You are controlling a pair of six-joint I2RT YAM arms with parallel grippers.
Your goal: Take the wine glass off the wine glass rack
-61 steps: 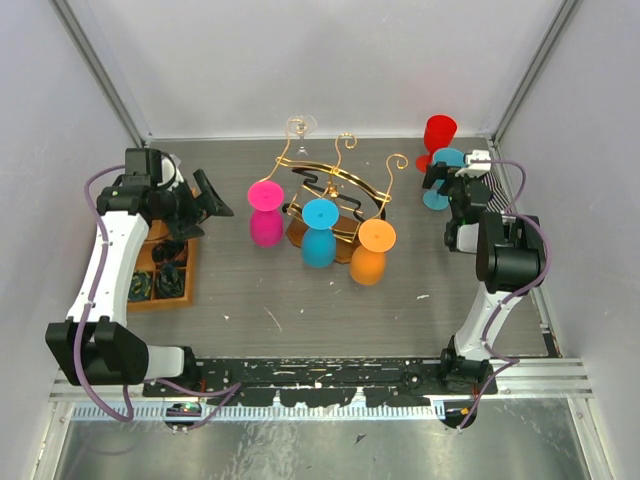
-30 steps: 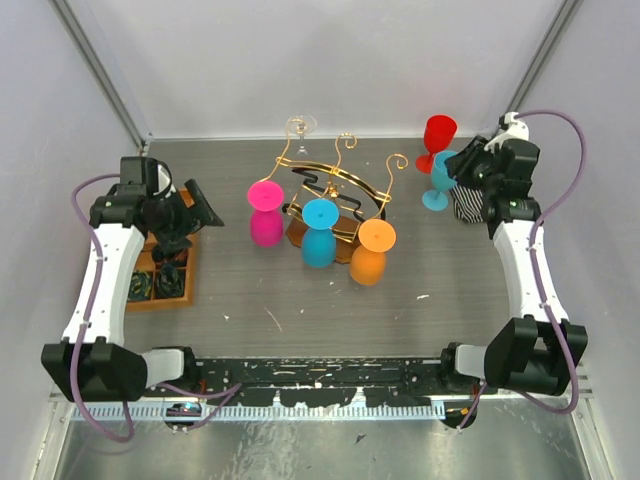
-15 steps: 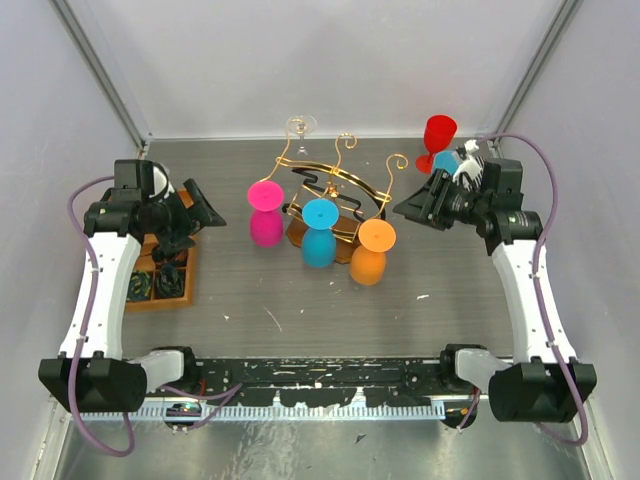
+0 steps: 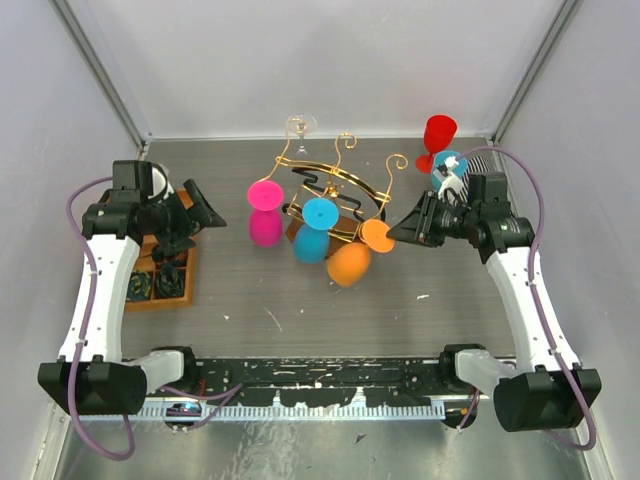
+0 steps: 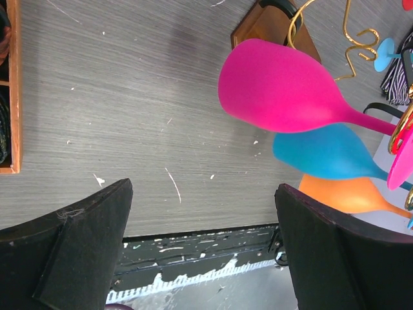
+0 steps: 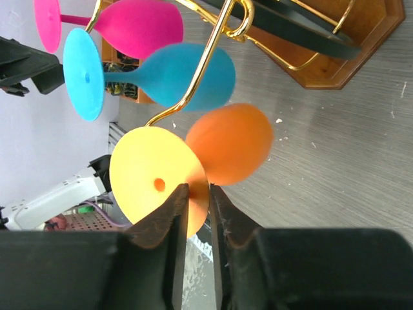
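The wine glass rack (image 4: 335, 188) of gold wire on a wooden base (image 6: 348, 58) stands mid-table. Three glasses hang from it upside down: pink (image 4: 265, 215), blue (image 4: 313, 236) and orange (image 4: 350, 262). My right gripper (image 4: 397, 231) is shut on the rim of the orange wine glass's disc foot (image 6: 151, 174); its bowl (image 6: 229, 142) is blurred and swung left. In the right wrist view my right gripper (image 6: 198, 194) pinches that foot edge under a gold arm (image 6: 213, 51). Left of the pink glass (image 5: 284, 87), my left gripper (image 4: 205, 210) stands open and empty, also in its own view (image 5: 203, 194).
A wooden compartment tray (image 4: 165, 285) lies under the left arm. A red glass (image 4: 438, 135) and a light blue glass (image 4: 447, 165) stand at the back right beside a striped cloth (image 4: 485, 160). A clear glass (image 4: 300, 128) hangs behind the rack.
My right gripper moved left from the back-right glasses to the rack and shut on the orange glass's foot. The orange glass has swung left, and the blue one shifted slightly. The left arm hardly moved.
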